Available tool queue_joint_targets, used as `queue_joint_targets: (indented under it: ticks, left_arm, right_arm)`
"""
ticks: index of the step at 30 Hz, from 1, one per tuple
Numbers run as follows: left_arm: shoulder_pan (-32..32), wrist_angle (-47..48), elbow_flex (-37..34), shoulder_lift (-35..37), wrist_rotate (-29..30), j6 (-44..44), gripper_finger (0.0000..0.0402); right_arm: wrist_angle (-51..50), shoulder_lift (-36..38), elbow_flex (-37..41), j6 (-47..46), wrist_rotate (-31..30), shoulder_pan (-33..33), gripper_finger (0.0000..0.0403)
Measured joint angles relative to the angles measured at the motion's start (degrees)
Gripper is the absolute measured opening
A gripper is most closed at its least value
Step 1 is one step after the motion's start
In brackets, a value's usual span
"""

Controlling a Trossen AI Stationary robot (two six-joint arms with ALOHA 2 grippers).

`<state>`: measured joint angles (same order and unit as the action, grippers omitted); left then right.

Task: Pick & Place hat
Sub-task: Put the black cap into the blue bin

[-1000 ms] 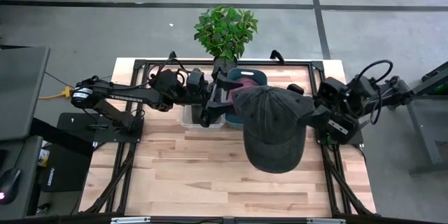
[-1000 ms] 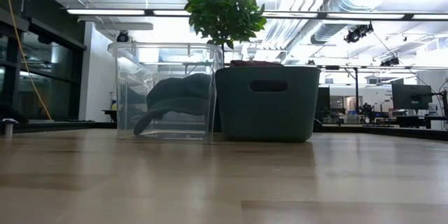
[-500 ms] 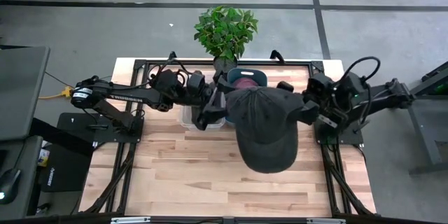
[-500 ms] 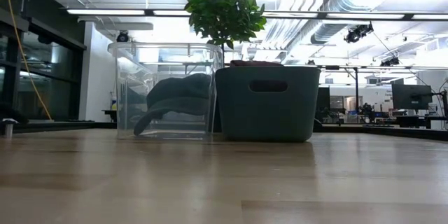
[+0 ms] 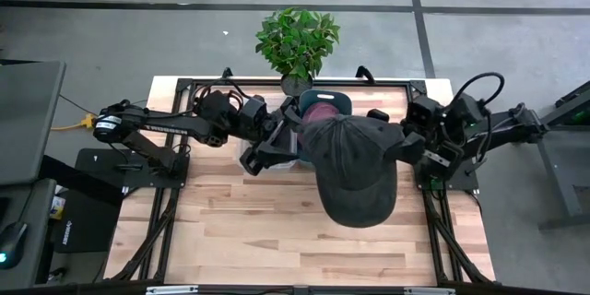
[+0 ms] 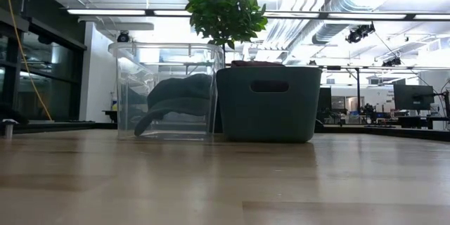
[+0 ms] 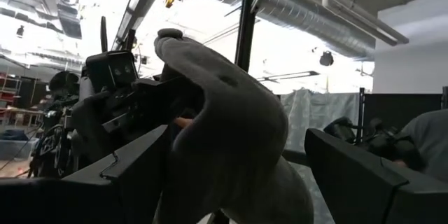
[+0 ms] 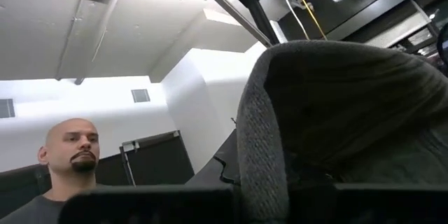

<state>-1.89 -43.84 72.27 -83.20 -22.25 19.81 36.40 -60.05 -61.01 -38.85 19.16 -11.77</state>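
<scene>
Grey domed fabric hat (image 5: 350, 171), right gripper (image 5: 402, 147) clamping

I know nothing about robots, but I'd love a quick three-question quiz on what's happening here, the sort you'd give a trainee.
1. True or false: the dark cap is lying flat on the table.
2. Which claw is at the cap's right edge? A: left claw; B: right claw.
3. Fill in: in the low view, a second dark cap lies inside the clear ___, beside the grey tub.

Key: 1 false, it is held in the air between the two arms; 2 B; 3 box.
</scene>
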Motion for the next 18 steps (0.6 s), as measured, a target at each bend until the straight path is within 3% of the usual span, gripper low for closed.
queue_joint_targets:
  ticks: [18]
  left_arm:
    - [0.0,0.5,0.0,0.0,1.8,1.5,0.0311]
  right_arm:
    - [4.9,-5.2,0.0,-5.4,3.3,0.1,0.0004]
